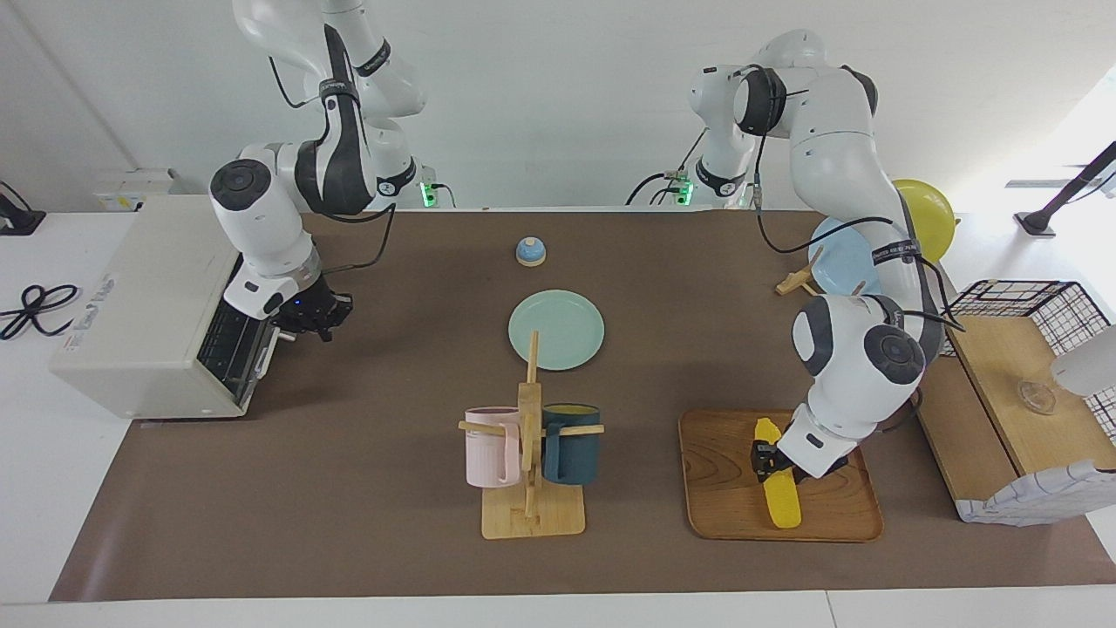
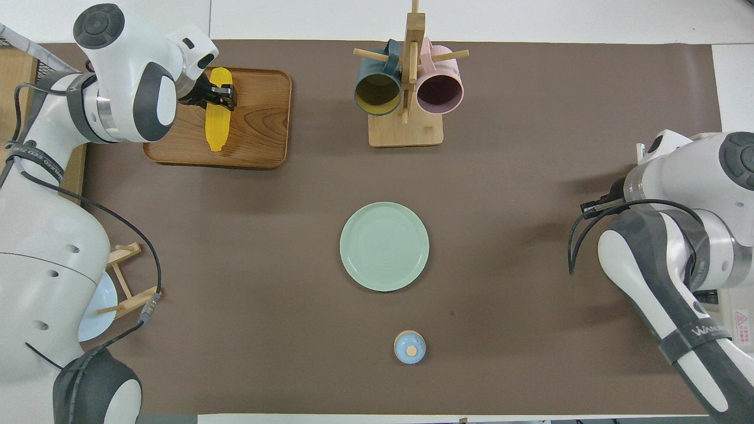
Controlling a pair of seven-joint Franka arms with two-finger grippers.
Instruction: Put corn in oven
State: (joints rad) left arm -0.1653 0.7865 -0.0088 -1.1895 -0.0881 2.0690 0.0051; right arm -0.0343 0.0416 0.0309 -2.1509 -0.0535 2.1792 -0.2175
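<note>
We see the corn (image 1: 777, 478) above the wooden tray (image 1: 724, 488) at the left arm's end of the table, and the left gripper (image 1: 767, 460) is clamped around its middle, so the cob is held; one end of it points toward the robots and the other end away from them. From the facing view we cannot tell if the corn touches the tray or is slightly lifted from it. The oven (image 1: 148, 305) stands at the right arm's end of the table, well apart from the corn, with its door (image 1: 228, 347) facing the middle of the table (we cannot tell how far the door stands open). The right gripper (image 1: 311, 316) hangs over the brown mat just beside the front of the oven, with its fingertips together and nothing between them. Between the two arms we see a green plate (image 1: 556, 329) in the middle of the table, a small blue bell (image 1: 530, 251) nearer to the robots than the plate, and a wooden mug rack (image 1: 530, 453) with a pink mug (image 1: 491, 446) and a dark teal mug (image 1: 571, 443) farther from the robots than the plate.
</note>
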